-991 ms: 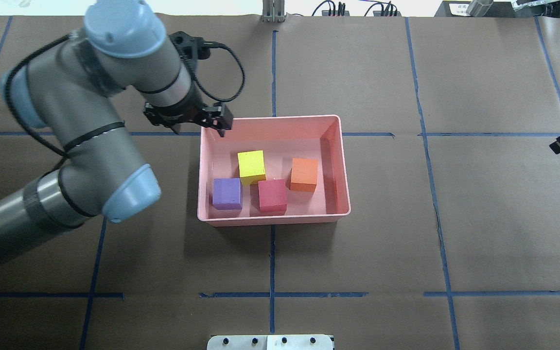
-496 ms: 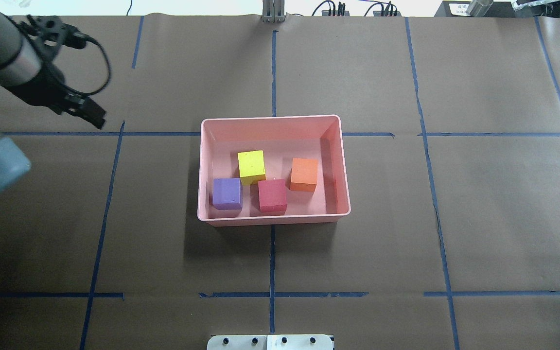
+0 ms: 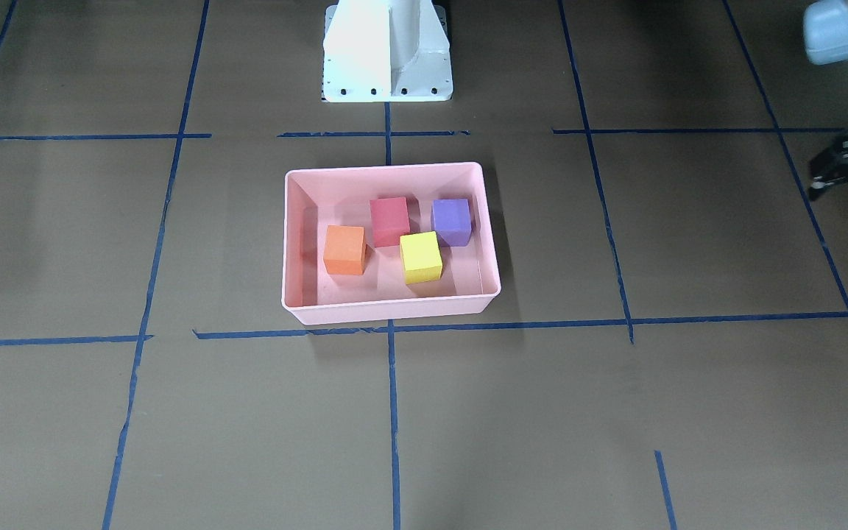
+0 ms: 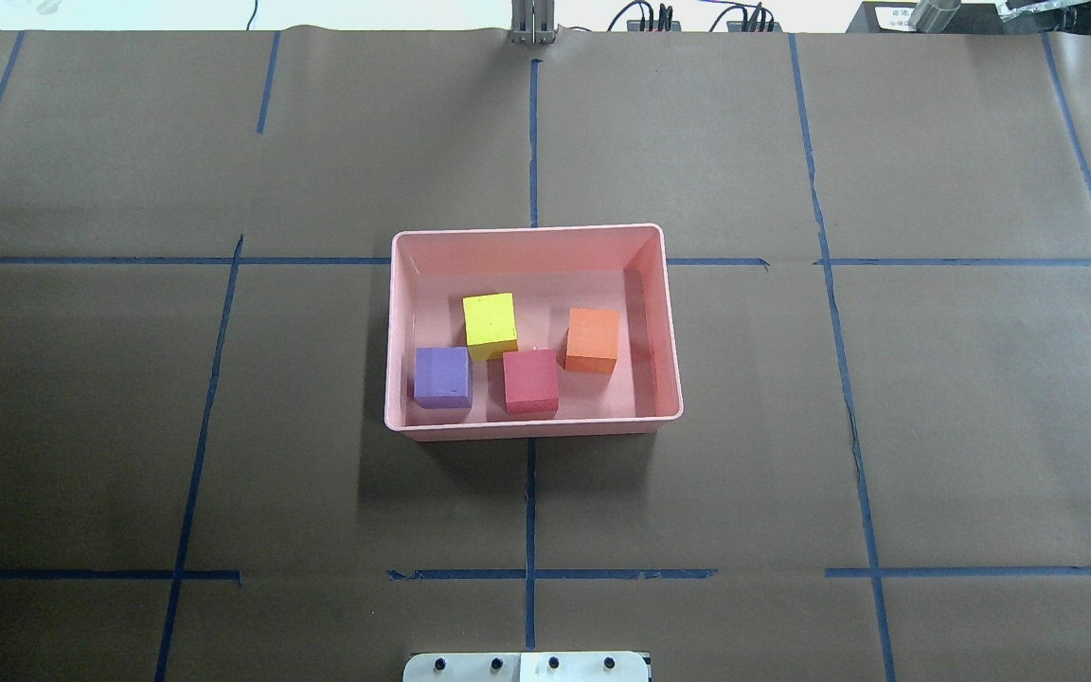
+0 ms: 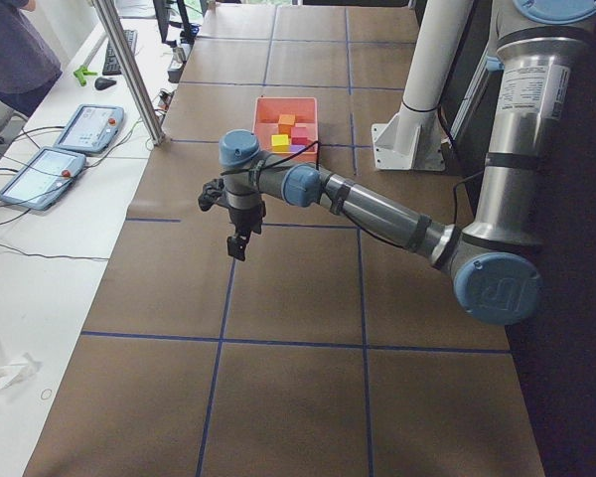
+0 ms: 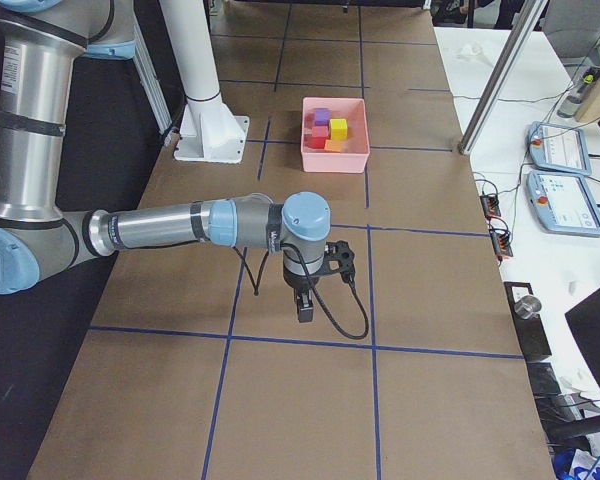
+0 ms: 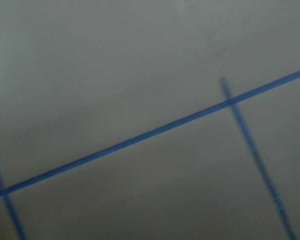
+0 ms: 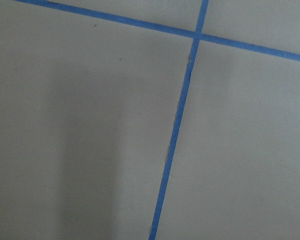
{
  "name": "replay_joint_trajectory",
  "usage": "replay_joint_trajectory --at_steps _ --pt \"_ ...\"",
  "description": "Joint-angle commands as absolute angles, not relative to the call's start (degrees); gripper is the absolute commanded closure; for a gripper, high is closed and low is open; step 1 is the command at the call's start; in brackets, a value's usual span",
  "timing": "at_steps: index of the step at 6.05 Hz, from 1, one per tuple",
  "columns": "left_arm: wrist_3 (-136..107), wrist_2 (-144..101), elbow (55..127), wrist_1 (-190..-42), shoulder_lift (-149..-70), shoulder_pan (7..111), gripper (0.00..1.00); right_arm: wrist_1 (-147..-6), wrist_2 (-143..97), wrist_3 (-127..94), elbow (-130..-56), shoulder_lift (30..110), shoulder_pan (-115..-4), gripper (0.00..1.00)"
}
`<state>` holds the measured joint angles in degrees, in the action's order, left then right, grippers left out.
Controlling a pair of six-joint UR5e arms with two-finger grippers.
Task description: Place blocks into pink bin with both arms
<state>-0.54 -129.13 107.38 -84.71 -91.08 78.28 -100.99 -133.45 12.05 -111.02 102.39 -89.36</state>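
Plainly empty — left gripper [image 5: 240, 244], right gripper [image 6: 303, 306]

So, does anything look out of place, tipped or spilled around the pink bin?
Nothing stands out. The pink bin sits flat on the table; the yellow block, purple block, red block and orange block all rest flat on its floor, none outside.

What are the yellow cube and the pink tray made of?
The yellow block looks like matte foam: flat colour, no shine, soft edges. The pink bin looks like smooth moulded plastic: rounded corners, thin rim, faint sheen. Neither is certain.
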Motion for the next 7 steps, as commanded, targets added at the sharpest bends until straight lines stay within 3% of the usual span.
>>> replay_joint_trajectory --at_steps 1,7 --pt "7.79 -134.34 105.04 -84.64 -83.53 86.71 0.0 -100.99 -134.21 11.61 -110.74 102.31 -89.56 0.0" --pt "9.32 -134.39 101.96 -84.46 -81.3 88.51 0.0 -100.9 -135.17 11.16 -110.66 102.39 -89.56 0.0"
